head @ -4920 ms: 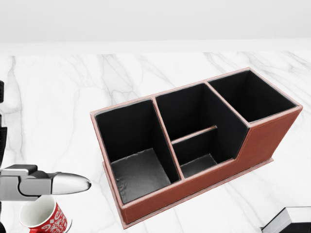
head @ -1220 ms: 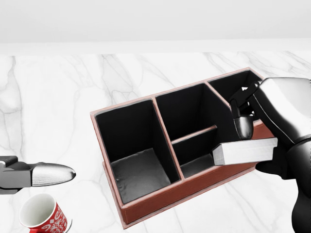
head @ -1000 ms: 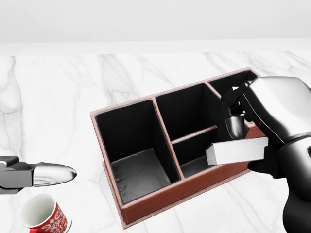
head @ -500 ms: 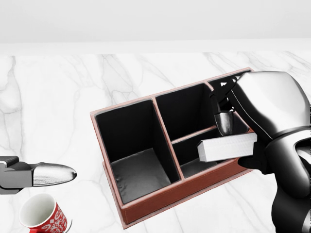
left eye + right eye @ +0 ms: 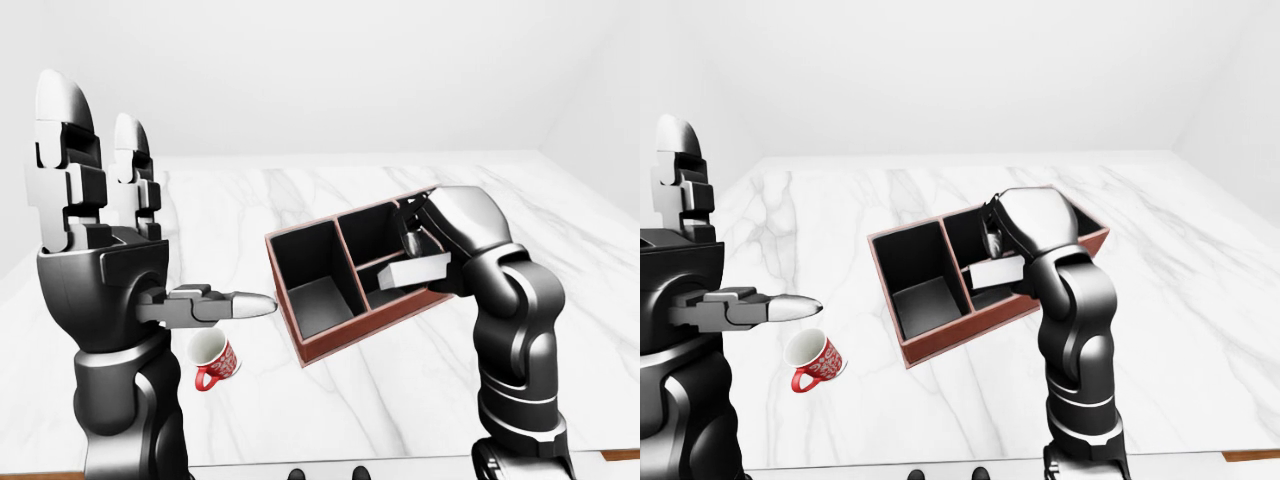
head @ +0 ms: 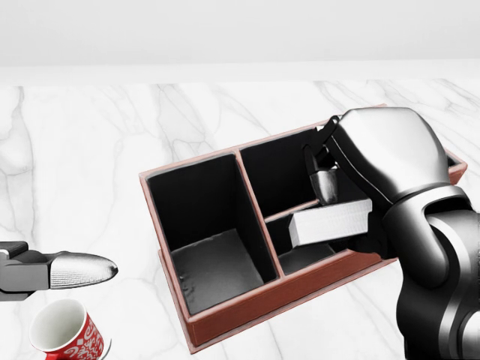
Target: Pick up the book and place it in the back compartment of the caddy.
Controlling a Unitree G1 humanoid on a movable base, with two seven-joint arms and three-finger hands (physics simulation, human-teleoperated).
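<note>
**Book held over the caddy's middle section**

Your right hand point(image 6: 341, 199) is closed around the book point(image 6: 331, 223), gripping it at its right end, with one finger point(image 6: 325, 184) pressed on its top face. You hold the book roughly flat, page edges facing the bottom of the head view, above the caddy point(image 6: 225, 315). In the head view it lies across the low divider that splits the caddy's middle section, its left end over the small lower compartment point(image 6: 304, 256). It is above the compartments, not resting inside one. Whether it touches the divider cannot be told.

The caddy sits at an angle on the white marble table point(image 6: 90, 150). Its large left compartment point(image 6: 214, 266) shows a bare black floor. The upper middle compartment point(image 6: 277, 172) is partly covered by your hand, and your forearm point(image 6: 439, 270) hides most of the rightmost compartment.

Your left hand point(image 5: 95, 215) is raised well to the left of the caddy and open, fingers point(image 5: 60, 150) pointing straight up and thumb point(image 5: 215, 303) pointing right, holding nothing. A red-and-white mug point(image 5: 212, 358) lies on its side on the table just below that thumb, mouth toward the upper left.
</note>
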